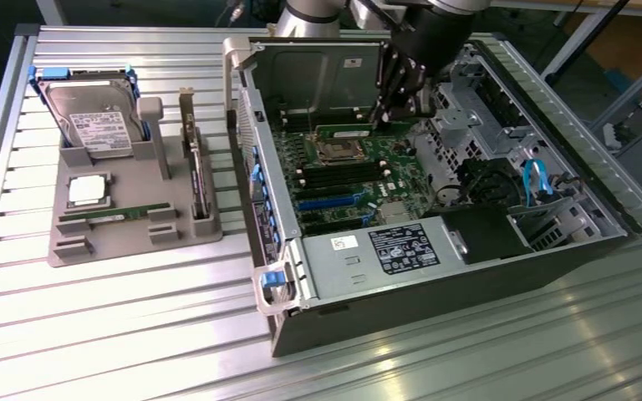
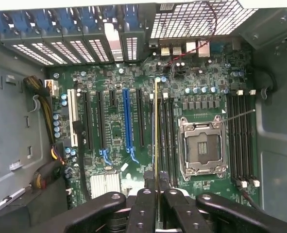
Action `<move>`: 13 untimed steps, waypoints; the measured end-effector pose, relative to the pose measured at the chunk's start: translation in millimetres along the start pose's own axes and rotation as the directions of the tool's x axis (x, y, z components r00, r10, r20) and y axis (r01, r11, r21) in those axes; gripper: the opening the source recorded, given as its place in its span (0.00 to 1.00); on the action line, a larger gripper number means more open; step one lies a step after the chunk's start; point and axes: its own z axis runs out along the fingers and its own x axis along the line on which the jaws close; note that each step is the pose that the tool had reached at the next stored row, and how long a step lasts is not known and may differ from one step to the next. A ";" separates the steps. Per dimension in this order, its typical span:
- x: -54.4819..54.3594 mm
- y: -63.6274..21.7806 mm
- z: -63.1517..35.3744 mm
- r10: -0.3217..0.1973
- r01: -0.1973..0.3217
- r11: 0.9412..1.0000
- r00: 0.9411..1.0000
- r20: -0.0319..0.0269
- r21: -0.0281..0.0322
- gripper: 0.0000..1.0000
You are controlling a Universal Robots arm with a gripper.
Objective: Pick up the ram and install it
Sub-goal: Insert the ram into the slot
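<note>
My gripper [image 1: 389, 117] reaches down into the open computer case [image 1: 544, 242], over the far part of the motherboard [image 1: 354, 180]. It is shut on the ram [image 1: 347, 131], a thin green stick held level just above the board. In the wrist view the ram [image 2: 156, 126] shows edge-on as a narrow yellowish line between the black fingers [image 2: 144, 206]. It runs along the dark memory slots [image 2: 165, 131] beside the open processor socket [image 2: 202, 145]. I cannot tell whether its lower edge touches a slot.
A grey tray [image 1: 81, 251] at the exterior view's left holds a hard drive [image 1: 90, 117], a square silver processor [image 1: 87, 190], another green stick [image 1: 114, 215] and a dark expansion card [image 1: 196, 171]. A second bank of slots [image 2: 243, 141], the power supply [image 1: 394, 251] and blue cables [image 1: 535, 180] sit inside the case.
</note>
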 end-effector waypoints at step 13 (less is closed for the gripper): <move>1.3 -0.7 30.9 0.000 0.000 1.000 1.000 0.000 0.000 0.13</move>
